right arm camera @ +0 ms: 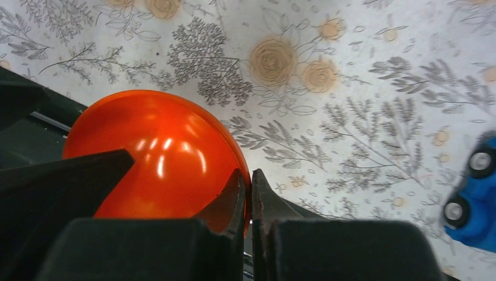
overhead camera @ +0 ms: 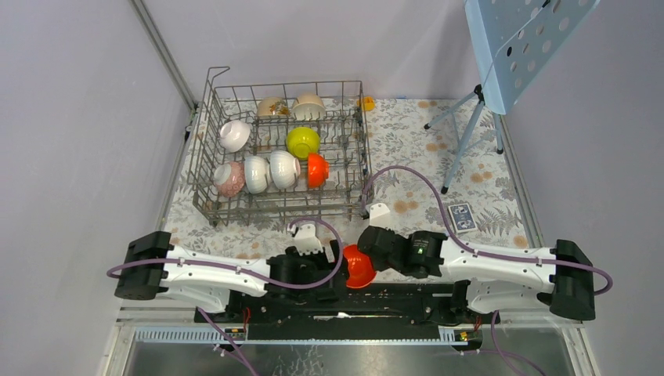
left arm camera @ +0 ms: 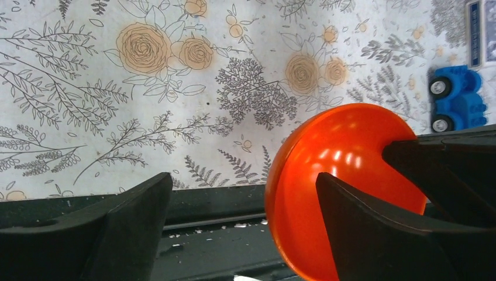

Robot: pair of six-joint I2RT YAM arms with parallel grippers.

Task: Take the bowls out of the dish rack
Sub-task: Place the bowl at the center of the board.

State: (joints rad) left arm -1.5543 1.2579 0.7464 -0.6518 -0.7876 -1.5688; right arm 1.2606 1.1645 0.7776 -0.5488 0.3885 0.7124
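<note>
Right gripper (right arm camera: 250,190) is pinched tight on the rim of the orange-red bowl (right arm camera: 158,158), fingers almost meeting with only the thin wall between them. The bowl hangs tipped on its side at the near edge of the floral-cloth table (overhead camera: 438,157), over the black base rail (overhead camera: 391,298), well apart from the dish rack (overhead camera: 274,210). Left gripper (left arm camera: 243,181) is right alongside, spread wide and gripping nothing. One of its fingers (left arm camera: 374,234) crosses the front of the bowl; whether they touch, I can't tell. A blue toy car (left arm camera: 459,99) sits on the cloth beyond. In the rack: white bowls (overhead camera: 283,168), a pink-speckled bowl (overhead camera: 229,178), a yellow-green bowl (overhead camera: 303,142), a second orange-red bowl (overhead camera: 316,170), and at the far end a beige bowl (overhead camera: 309,106) beside a patterned bowl (overhead camera: 272,106).
</note>
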